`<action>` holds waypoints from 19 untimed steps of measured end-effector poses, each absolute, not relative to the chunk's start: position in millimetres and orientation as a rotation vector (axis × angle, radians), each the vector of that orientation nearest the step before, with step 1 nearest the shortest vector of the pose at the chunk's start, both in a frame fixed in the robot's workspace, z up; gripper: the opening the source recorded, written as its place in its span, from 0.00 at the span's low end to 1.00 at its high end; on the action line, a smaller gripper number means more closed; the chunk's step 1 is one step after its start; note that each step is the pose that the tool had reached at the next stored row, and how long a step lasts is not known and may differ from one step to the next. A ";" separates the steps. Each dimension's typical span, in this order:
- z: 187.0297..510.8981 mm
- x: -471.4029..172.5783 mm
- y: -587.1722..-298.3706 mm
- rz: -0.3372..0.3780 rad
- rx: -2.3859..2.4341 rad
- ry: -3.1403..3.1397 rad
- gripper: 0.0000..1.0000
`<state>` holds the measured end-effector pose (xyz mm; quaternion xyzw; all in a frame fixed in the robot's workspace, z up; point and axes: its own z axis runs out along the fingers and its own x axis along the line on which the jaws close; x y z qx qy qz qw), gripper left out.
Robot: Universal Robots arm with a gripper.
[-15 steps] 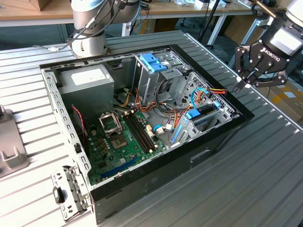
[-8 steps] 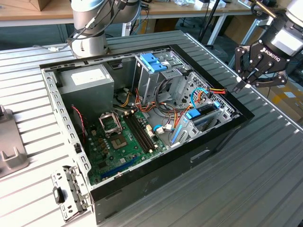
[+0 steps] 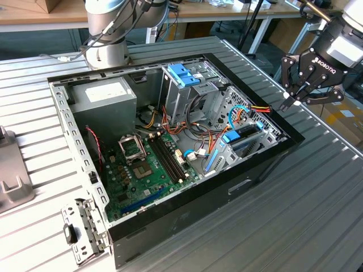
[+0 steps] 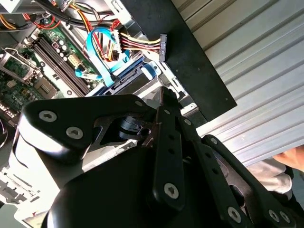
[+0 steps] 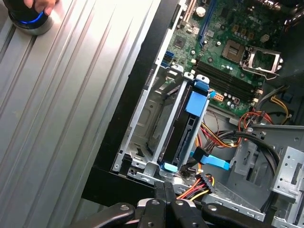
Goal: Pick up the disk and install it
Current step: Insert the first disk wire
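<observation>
The disk [image 3: 245, 141] stands on edge in the drive bay at the corner of the open computer case [image 3: 187, 212], on the exterior view's right, with its blue rails showing. In the first wrist view the disk [image 5: 183, 130] is a dark slab between the bay's metal walls, with a blue tab on top. My gripper [image 3: 287, 103] hangs in the air just outside the case's edge, beyond the bay. It is shut with nothing between its fingers. In both wrist views the gripper's fingertips are pressed together [image 5: 165, 192] [image 4: 163, 102] above the bay's end.
A bundle of red, yellow and black wires with a loose connector [image 3: 265, 107] lies between my gripper and the bay. Inside the case are the motherboard [image 3: 147, 164], a grey box with a white sticker [image 3: 102, 93] and an upright cage with a blue top [image 3: 184, 76]. A hand [image 5: 38, 4] rests on a blue-lit knob.
</observation>
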<state>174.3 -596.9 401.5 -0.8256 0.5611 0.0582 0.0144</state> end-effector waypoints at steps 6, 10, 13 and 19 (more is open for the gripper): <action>401.5 174.3 -596.9 0.182 -2.592 1.717 0.11; 401.5 174.3 -596.9 0.182 -2.603 1.701 0.11; 401.4 174.3 -596.9 0.182 -2.613 1.687 0.11; 401.5 174.3 -596.9 0.183 -2.632 1.660 0.11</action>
